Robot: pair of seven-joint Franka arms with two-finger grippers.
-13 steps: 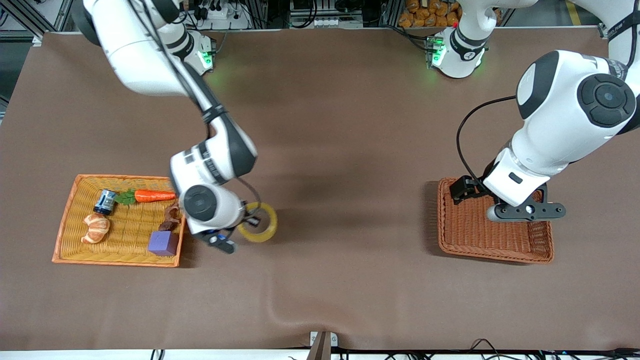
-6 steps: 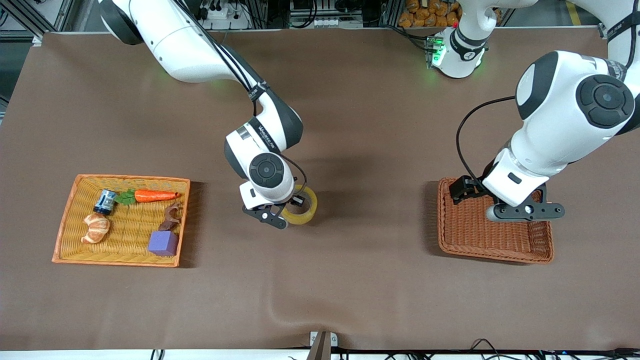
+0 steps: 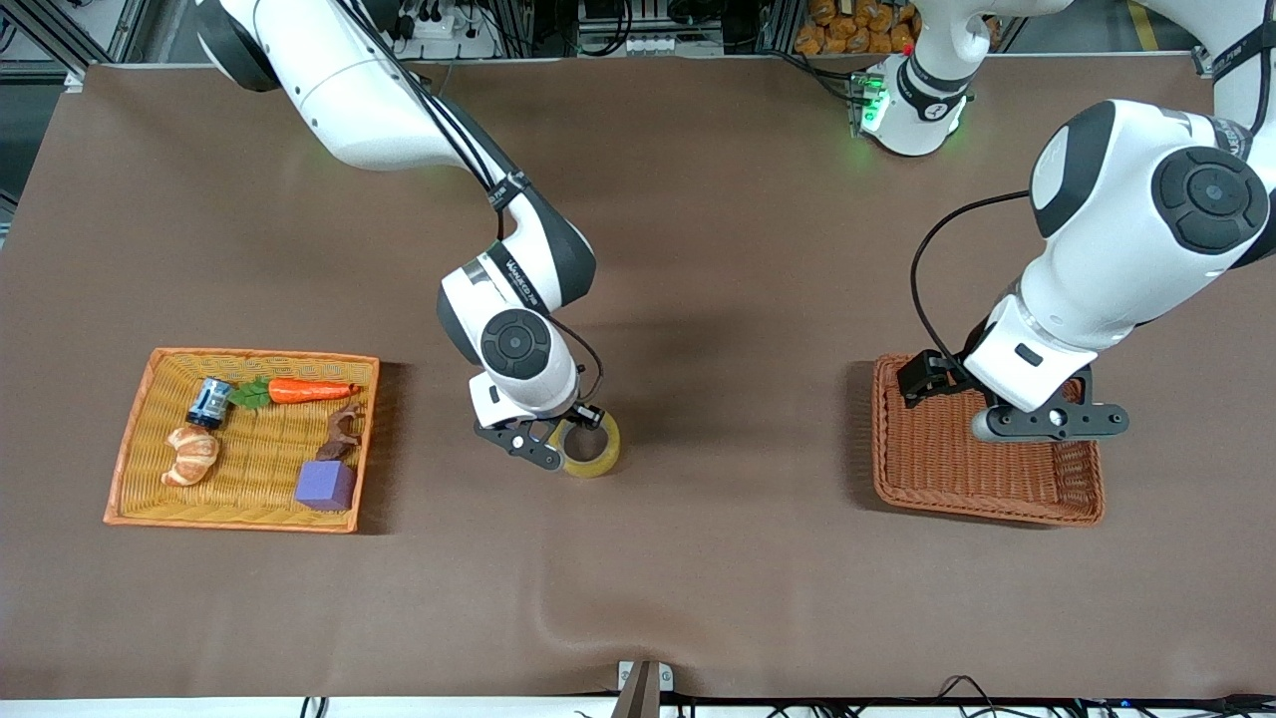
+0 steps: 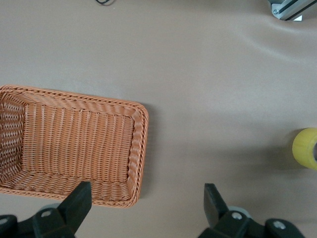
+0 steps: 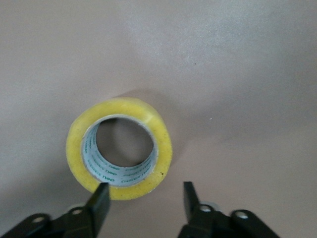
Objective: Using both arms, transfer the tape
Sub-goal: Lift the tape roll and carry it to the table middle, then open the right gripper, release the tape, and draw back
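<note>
The tape, a yellowish ring with a grey printed core, lies flat on the brown table near its middle. My right gripper hovers low right beside it. In the right wrist view the gripper is open and holds nothing, with one finger at the rim of the tape. My left gripper waits open and empty over the brown wicker basket. In the left wrist view the gripper is by a corner of the basket, and the tape shows at the edge.
An orange-rimmed wicker tray at the right arm's end holds a carrot, a croissant, a purple block, a small can and a brown figure. Bare tablecloth lies between the tape and the brown basket.
My right arm carried the tape from beside the tray toward the table's middle and lowered it. The tape now lies flat and the fingers are open. The left arm has not moved.
</note>
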